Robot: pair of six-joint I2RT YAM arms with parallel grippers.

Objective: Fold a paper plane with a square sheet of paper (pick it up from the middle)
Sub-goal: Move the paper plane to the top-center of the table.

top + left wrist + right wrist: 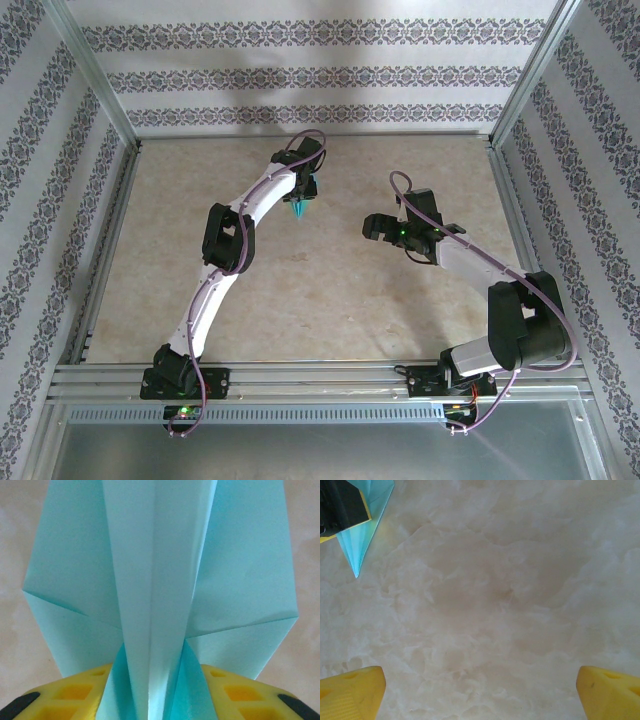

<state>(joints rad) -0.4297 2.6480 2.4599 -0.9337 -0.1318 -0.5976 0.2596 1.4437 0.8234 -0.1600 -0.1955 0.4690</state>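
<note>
The light-blue paper plane point(299, 208) lies under my left gripper point(305, 190) at the back middle of the table, its point aimed toward the near side. In the left wrist view the folded plane point(160, 580) spreads its wings up and outward, its keel between my yellow fingers point(75, 690). My left gripper point(152, 700) is part open around it. My right gripper point(372, 227) sits to the right of the plane, apart from it, open with nothing between its yellow fingertips point(352, 690). The plane's tip point(362, 535) shows at the upper left of the right wrist view.
The beige marbled tabletop point(330, 300) lies under both arms. Metal frame posts point(95, 90) and patterned walls point(310, 70) bound the back and sides. A metal rail point(320, 380) runs along the near edge.
</note>
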